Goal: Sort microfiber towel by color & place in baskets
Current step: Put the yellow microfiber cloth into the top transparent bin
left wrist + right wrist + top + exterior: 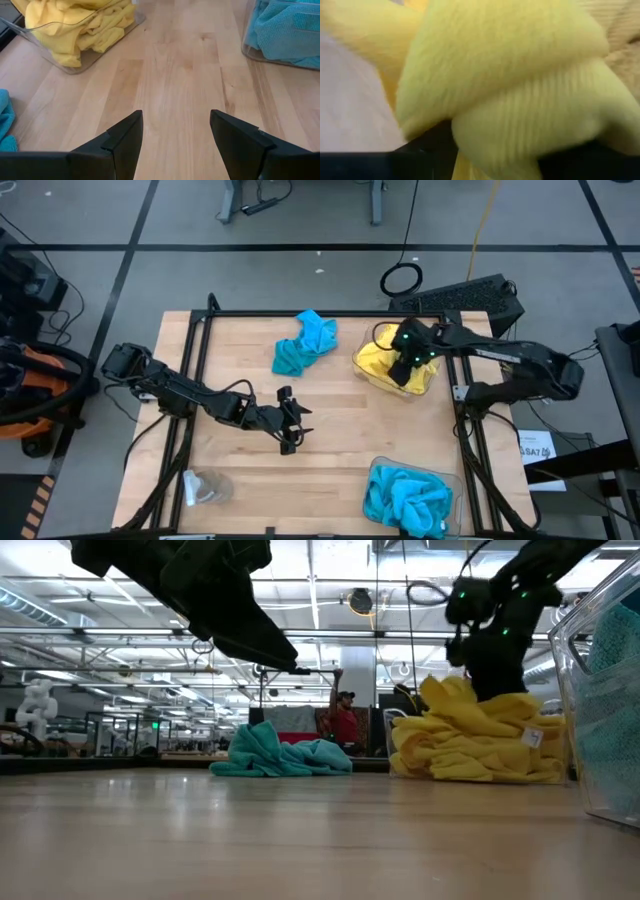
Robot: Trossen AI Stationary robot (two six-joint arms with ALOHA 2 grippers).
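Note:
A heap of turquoise microfiber towels lies loose on the table's far middle. A clear basket at the far right holds yellow towels. A second basket at the near right holds turquoise towels. My right gripper reaches down into the yellow towels with its fingers parted, open. My left gripper hangs open over bare wood mid-table, with nothing between its fingers. My right gripper comes at the yellow towels in the far-right basket slanting down from above. A bulging fold of yellow towel lies between the parted fingers and against them. The towels rest heaped in the basket, not lifted.
A small clear round object lies at the table's near left. A dark frame rail runs along the table's far edge. Bare wood lies between the two baskets and around my left gripper. A person stands far off in the room.

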